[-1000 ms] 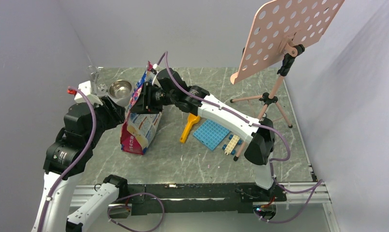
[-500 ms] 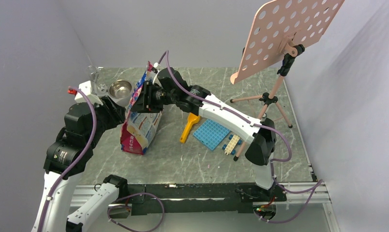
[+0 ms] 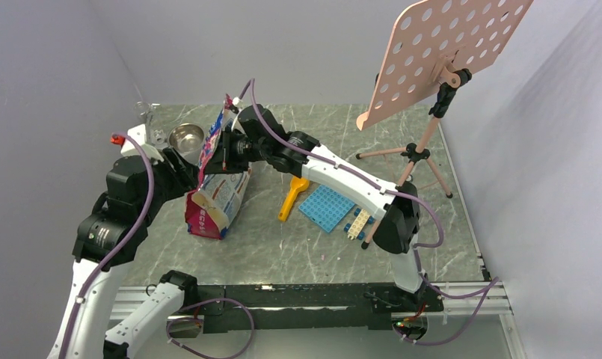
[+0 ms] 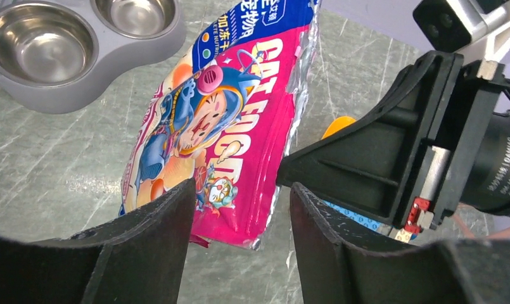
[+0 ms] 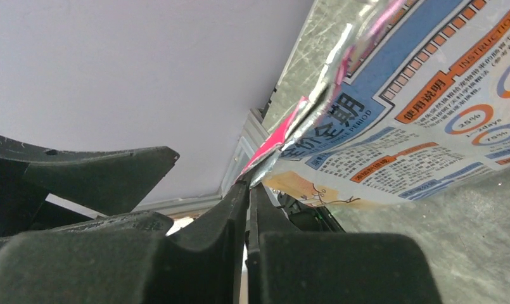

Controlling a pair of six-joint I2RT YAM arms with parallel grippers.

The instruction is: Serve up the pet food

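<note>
The pink cartoon-printed pouch (image 3: 215,187) stands on the table, its top edge pinched in my right gripper (image 3: 221,149), which is shut on it. In the right wrist view the shut fingers (image 5: 248,183) clamp the pouch's foil rim (image 5: 417,120). My left gripper (image 3: 184,173) is open just left of the pouch; in the left wrist view its fingers (image 4: 239,209) straddle the pouch's lower corner (image 4: 220,126) without touching it. The kibble is hidden inside the pouch. The twin steel bowls (image 4: 81,44) in the grey stand are empty.
The yellow scoop (image 3: 292,198) lies right of the pouch, beside a blue baseplate (image 3: 326,208) and loose bricks (image 3: 359,223). A pink perforated stand (image 3: 440,52) on a tripod (image 3: 416,153) stands at the back right. A steel bowl (image 3: 185,137) sits behind the pouch.
My left arm has moved only slightly. The right gripper has shifted the pouch's top slightly left.
</note>
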